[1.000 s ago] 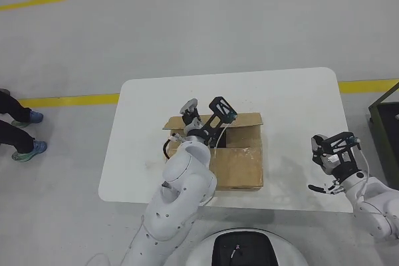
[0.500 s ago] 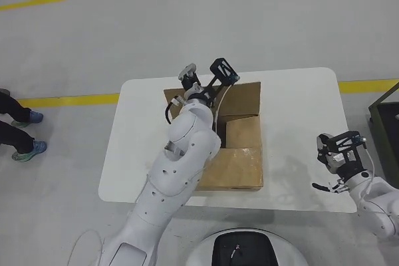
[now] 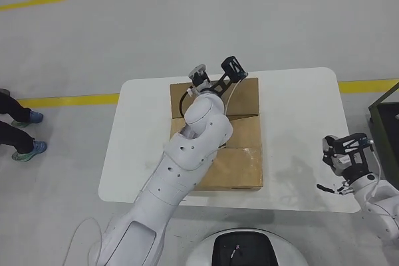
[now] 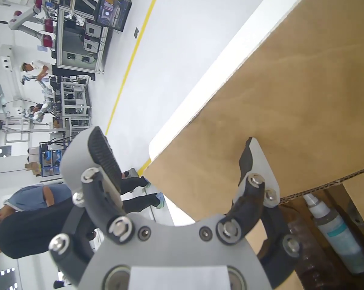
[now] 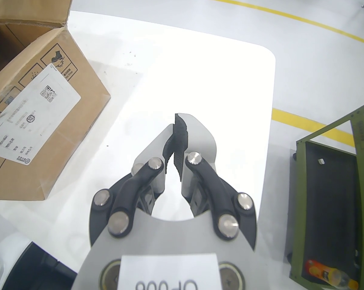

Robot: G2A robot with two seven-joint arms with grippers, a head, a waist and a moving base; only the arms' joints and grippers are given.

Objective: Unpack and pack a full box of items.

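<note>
Brown cardboard box (image 3: 243, 166), open on our table (image 3: 299, 100).
We had the left hand (image 3: 215, 67) spread at its far flap, the right hand (image 5: 176, 131) pressed together, well apart.

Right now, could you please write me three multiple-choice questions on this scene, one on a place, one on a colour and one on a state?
1. Relative to the box, the left gripper is at its: A. near side; B. far side; C. right side.
2. The table is: A. white; B. black; C. green.
3. The right gripper is: A. open; B. shut on a bottle; C. shut and empty.
Answers: 1 B, the top view shows it at the box's far edge. 2 A, its bare top is white. 3 C, its wrist view shows it closed with nothing in it.
</note>
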